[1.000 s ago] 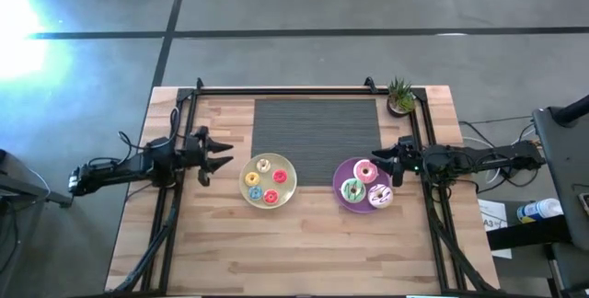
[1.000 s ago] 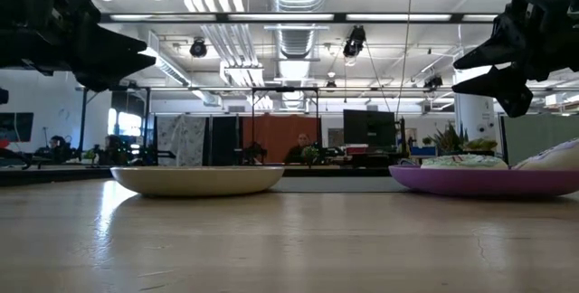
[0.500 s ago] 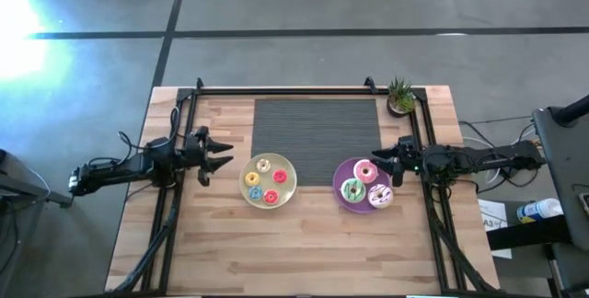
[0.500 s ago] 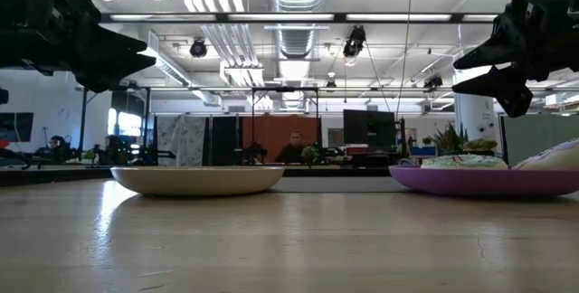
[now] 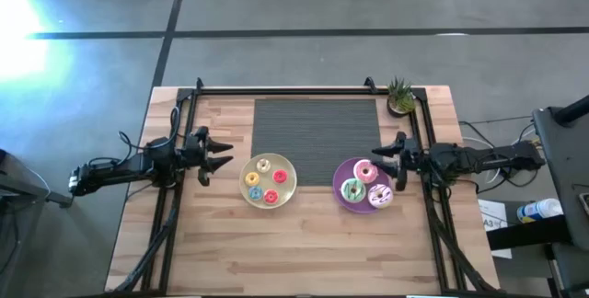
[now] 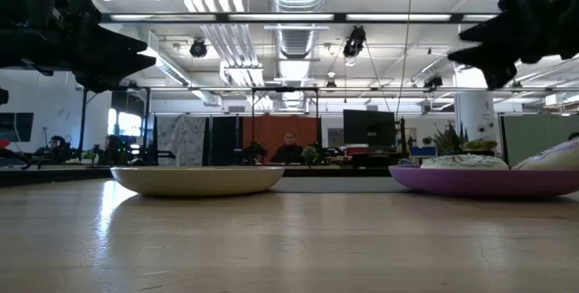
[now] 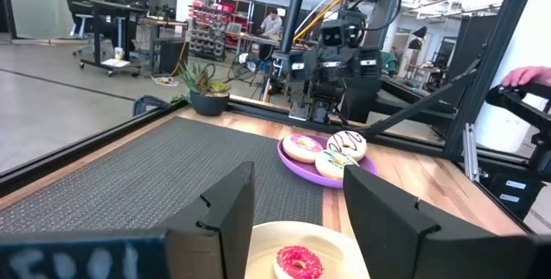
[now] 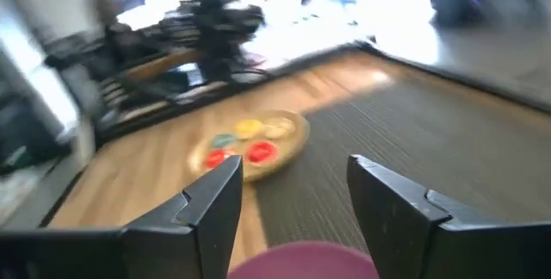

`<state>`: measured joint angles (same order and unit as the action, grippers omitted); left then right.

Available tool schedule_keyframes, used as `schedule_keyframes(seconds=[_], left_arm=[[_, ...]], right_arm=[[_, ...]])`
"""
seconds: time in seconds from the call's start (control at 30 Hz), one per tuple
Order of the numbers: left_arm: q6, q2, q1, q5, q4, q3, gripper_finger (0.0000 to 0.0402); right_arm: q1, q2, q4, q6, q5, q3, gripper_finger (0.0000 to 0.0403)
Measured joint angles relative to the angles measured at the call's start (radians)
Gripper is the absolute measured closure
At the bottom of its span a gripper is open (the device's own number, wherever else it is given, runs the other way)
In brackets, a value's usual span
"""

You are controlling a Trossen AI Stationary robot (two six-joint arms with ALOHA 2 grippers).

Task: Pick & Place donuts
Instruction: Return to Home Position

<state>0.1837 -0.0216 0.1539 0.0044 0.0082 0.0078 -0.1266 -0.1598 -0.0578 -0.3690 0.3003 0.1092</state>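
Note:
Several small ring donuts lie on the pale-yellow plate [image 5: 268,180]: a whitish one [image 5: 263,165], red ones [image 5: 280,177] and a teal one [image 5: 254,192]. Three more lie on the purple plate [image 5: 342,177]: pink [image 5: 365,171], teal [image 5: 352,189] and whitish [image 5: 380,197]. My left gripper [image 5: 224,159] hovers open to the left of the yellow plate, above the table. My right gripper [image 5: 379,164] is open and raised over the right part of the purple plate. In the left wrist view a red donut [image 7: 297,262] shows below my open left gripper [image 7: 297,180].
A dark ribbed mat [image 5: 316,125] lies on the far middle of the table. A small potted plant [image 5: 399,96] stands at the far right corner. Black frame rails [image 5: 175,197] run along the left and right sides. Bare wood [image 5: 304,243] spans the near half.
My right gripper has risen and turned a little, its fingers staying about where they were over the purple plate's right edge; it still shows open. The left arm, the plates and the donuts have stayed where they were.

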Motion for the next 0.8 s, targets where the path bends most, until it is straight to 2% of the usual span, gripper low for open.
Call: schedule_keyframes(seconds=[0.13,0.23,0.3,0.53,0.8], left_arm=[[0.0,0.0,0.0,-0.001,0.0,0.0,0.0248],[0.0,0.0,0.0,-0.002,0.0,0.0,0.0248],[0.0,0.0,0.0,-0.002,0.0,0.0,0.0248],[0.0,-0.014,0.0,-0.005,0.011,-0.001,0.0248],[0.0,-0.014,0.0,-0.002,0.013,-0.001,0.0248]], right_arm=[[0.061,0.064,0.031,0.208,-0.219,-0.021,0.0202],[0.116,0.14,0.043,0.255,-0.317,-0.066,0.0202],[0.129,0.16,0.07,0.251,-0.322,-0.1,0.0202],[0.091,0.16,0.069,0.355,-0.328,-0.1,0.0202],[0.092,0.143,0.069,0.395,-0.327,-0.1,0.0202]])
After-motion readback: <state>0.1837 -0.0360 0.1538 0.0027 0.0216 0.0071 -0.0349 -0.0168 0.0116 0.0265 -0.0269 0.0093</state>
